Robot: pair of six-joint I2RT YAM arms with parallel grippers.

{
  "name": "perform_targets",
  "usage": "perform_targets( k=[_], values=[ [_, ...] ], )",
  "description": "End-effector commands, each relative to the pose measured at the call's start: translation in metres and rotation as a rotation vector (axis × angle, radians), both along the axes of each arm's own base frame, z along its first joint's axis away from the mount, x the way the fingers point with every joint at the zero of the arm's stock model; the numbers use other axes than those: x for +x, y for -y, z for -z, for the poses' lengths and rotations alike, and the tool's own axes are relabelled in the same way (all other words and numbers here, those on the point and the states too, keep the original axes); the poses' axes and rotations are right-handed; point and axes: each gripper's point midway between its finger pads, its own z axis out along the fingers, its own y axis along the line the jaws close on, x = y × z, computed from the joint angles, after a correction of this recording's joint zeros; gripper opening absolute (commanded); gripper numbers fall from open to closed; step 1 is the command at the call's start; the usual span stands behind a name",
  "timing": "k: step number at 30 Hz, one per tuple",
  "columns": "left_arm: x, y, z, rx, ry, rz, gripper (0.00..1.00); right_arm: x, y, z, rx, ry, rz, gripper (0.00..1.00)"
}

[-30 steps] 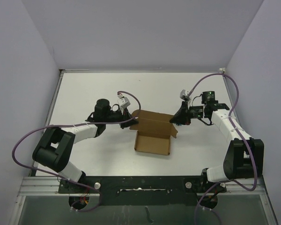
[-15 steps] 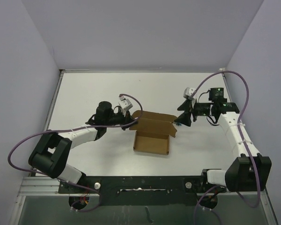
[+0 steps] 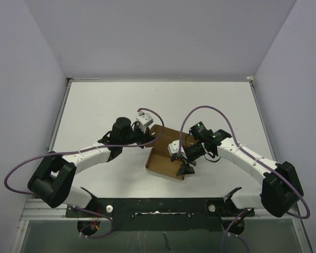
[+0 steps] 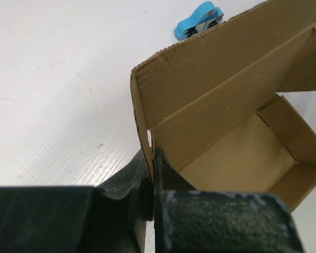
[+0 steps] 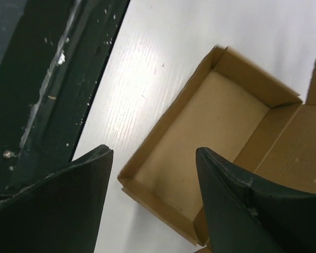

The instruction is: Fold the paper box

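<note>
Right claw [image 3: 185, 167] is leaving the far right flap of the box [image 3: 160, 161] and swinging over its near edge, jaws spreading. Left claw [image 4: 151, 182] is pinching shut on the left wall, box turning slightly.

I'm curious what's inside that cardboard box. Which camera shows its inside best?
The right wrist view: it looks down into the paper box, showing bare floor. The left wrist view shows only part of the inside, beside the lid. The top view has it small, partly under the arms.
</note>
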Motion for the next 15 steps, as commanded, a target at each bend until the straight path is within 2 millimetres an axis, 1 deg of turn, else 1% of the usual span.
perform_targets(
  k=[1,3,6,8,11,13,15],
  values=[
    [0.006,-0.008,-0.020,-0.028,0.018,-0.096,0.00,0.021,-0.010,0.022,-0.095,0.151,0.018,0.66],
    [0.004,-0.012,-0.020,-0.043,-0.002,-0.131,0.00,0.022,-0.013,0.032,-0.134,0.162,0.014,0.66],
    [0.001,-0.017,-0.020,-0.066,-0.031,-0.180,0.00,0.020,-0.019,0.038,-0.157,0.149,0.006,0.66],
    [0.001,-0.021,-0.018,-0.063,-0.042,-0.210,0.00,0.012,-0.023,0.037,-0.143,0.124,-0.022,0.66],
    [0.002,-0.030,-0.019,-0.039,-0.041,-0.252,0.00,-0.001,-0.029,0.028,-0.102,0.074,-0.062,0.66],
    [0.003,-0.034,-0.022,-0.032,-0.035,-0.260,0.00,0.000,-0.030,0.031,-0.113,0.092,-0.054,0.66],
    [0.002,-0.036,-0.021,-0.020,-0.045,-0.261,0.00,0.008,-0.031,0.042,-0.167,0.124,-0.022,0.66]
  ],
)
